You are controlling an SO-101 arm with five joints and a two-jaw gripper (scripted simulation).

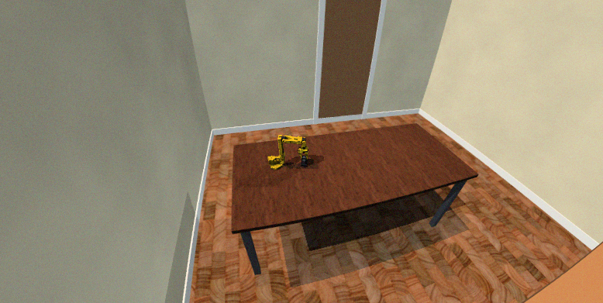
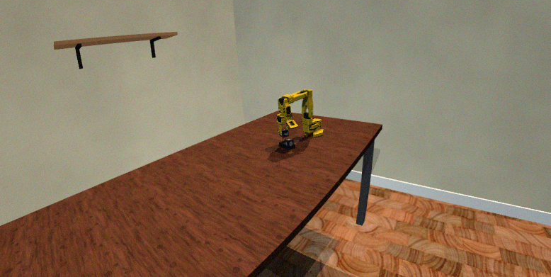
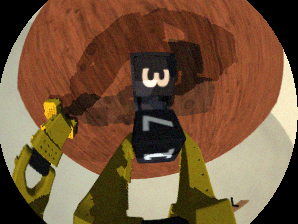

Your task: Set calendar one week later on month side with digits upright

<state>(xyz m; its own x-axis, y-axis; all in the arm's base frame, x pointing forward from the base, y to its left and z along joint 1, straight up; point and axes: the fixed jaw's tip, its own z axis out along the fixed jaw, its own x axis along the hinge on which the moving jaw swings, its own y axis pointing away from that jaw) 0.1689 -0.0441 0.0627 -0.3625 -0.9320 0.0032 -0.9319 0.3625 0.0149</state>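
Cube digits readable.

My yellow arm arches over; gripper points downward, jaws parted, closed on a black cube.

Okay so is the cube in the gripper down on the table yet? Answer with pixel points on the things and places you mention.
No, the exterior view shows the gripped cube (image 2: 284, 133) (image 3: 157, 135) hanging above the table (image 2: 192, 182) (image 1: 358, 170) (image 3: 250, 50).
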